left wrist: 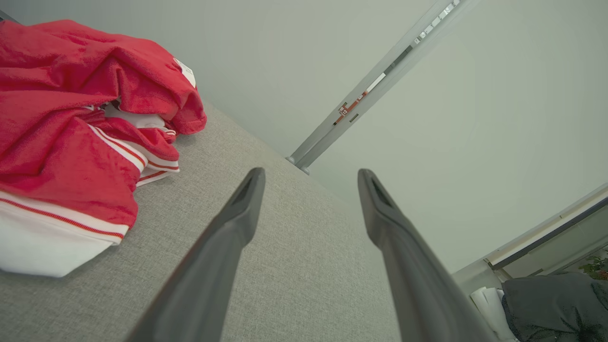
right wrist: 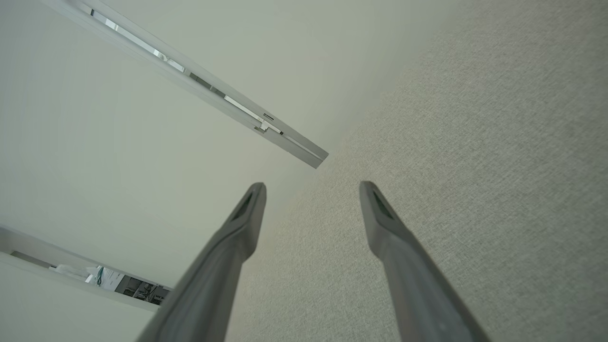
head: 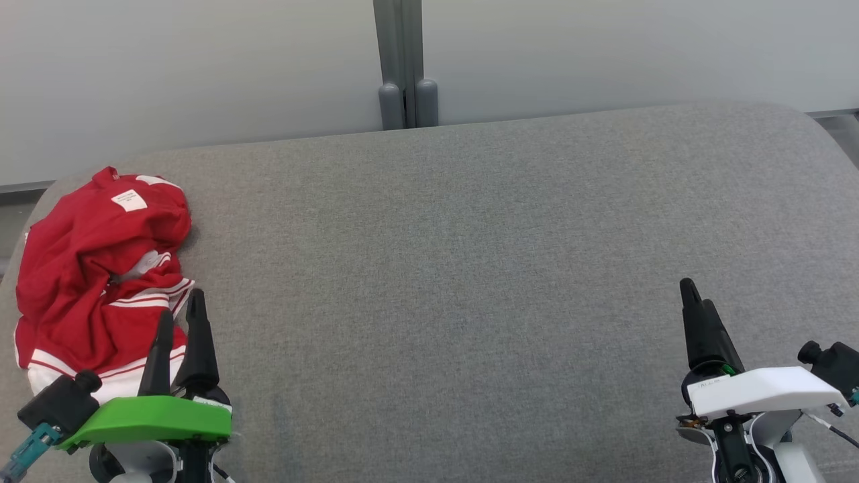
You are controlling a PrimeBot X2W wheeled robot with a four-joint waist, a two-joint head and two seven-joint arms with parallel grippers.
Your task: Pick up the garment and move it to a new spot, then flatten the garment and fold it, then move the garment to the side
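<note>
red garment sits crumpled at the left end of the grey cushion, left gripper just beside it, jaws apart, likely staged for the pickup, right gripper well away, jaws apart too.

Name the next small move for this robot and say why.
Probably ease the left gripper leftward onto the red garment: its jaws stand open and empty just beside the crumpled heap, which lies ungrasped on the grey surface.

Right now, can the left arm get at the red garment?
Probably yes. The left gripper is open and sits close beside the crumpled red garment, at its near edge, and nothing lies between them.
</note>
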